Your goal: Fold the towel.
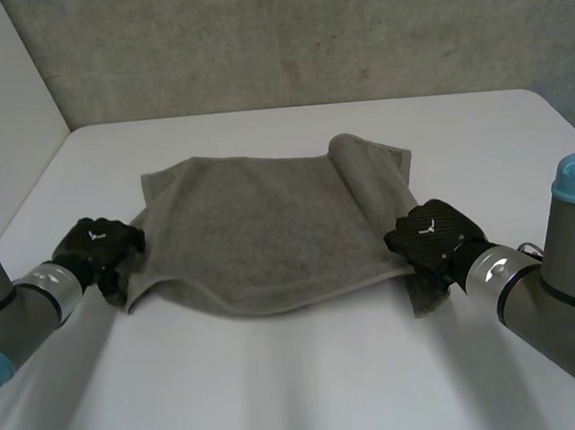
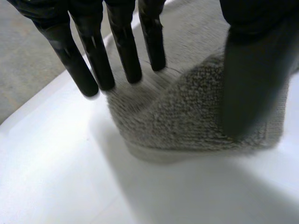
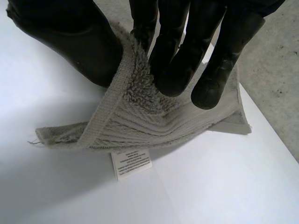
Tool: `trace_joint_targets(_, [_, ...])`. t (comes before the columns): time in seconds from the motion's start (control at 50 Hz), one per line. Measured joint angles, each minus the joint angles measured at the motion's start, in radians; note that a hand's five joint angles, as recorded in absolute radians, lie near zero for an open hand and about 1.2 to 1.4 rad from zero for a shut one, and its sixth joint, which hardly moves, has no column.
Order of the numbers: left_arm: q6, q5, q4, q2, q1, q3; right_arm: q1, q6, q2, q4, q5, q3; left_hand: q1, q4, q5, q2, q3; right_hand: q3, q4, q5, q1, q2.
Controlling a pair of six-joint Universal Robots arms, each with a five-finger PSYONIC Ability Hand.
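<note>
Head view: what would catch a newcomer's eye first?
A grey terry towel lies spread on the white table, its right edge curled over. The black left hand and right hand each pinch a near corner, and a white label shows beneath the right one.

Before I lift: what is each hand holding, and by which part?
Right hand pinches the grey terry towel by its near right corner, beside the white label. Left hand sits at the near left corner; grip cannot be told.
</note>
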Motion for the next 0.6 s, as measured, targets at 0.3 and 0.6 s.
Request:
trace_joint_targets(0.3, [0.017,0.041,-0.064,0.136,-0.048,-0.070,0.001,0.009,0.007,-0.031,0.002,0.044,-0.266,-0.277,-0.309,-0.283,-0.283,0.000,0.000,0.000,0.000,0.000])
trace_joint_targets(0.6, [-0.051,0.008,0.019,0.168,-0.158,-0.130,0.001,0.009,0.003,-0.054,0.006,0.063,-0.103,-0.108,-0.103,-0.107,-0.097,0.001,0.000,0.000,0.000,0.000])
